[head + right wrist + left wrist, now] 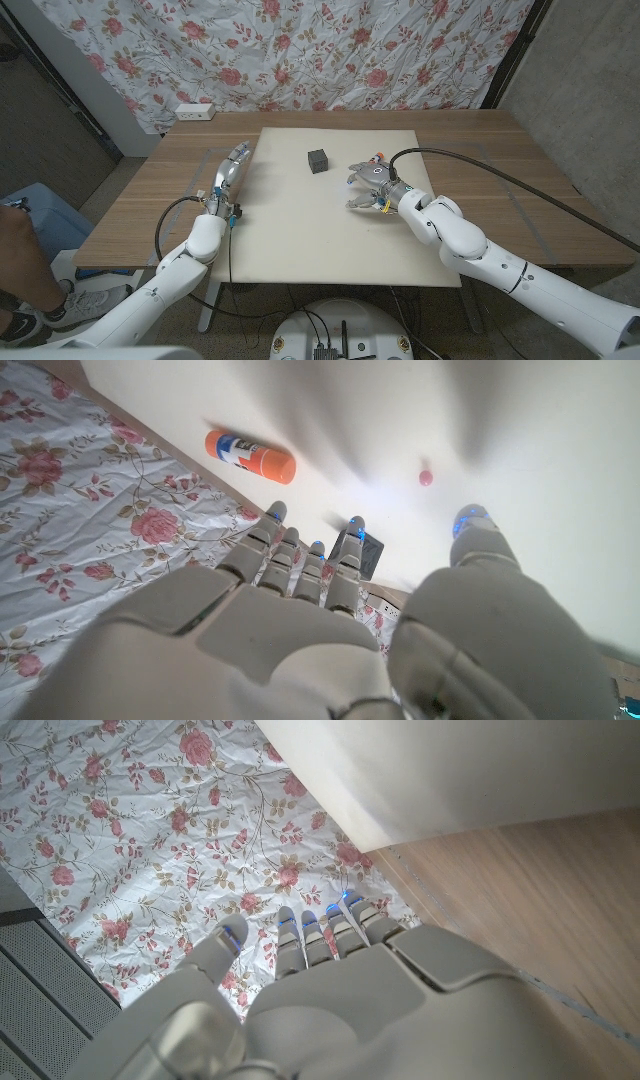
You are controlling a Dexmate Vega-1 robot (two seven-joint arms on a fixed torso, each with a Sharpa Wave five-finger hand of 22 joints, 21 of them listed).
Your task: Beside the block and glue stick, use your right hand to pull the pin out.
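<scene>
- The pin has a small round pink head. It stands on the white mat, well apart from the glue stick and the block.
- The glue stick is orange with a white label. It lies on its side near the mat's edge.
- The block is small, dark and cube-shaped. It rests on the mat at 10 o'clock from the right hand.

Right hand hovers, fingers spread; left hand extended.

A makeshift robot test room is suggested: a wooden bench is topped with a cream mat, a flowered sheet is hung at 12 o'clock.
</scene>
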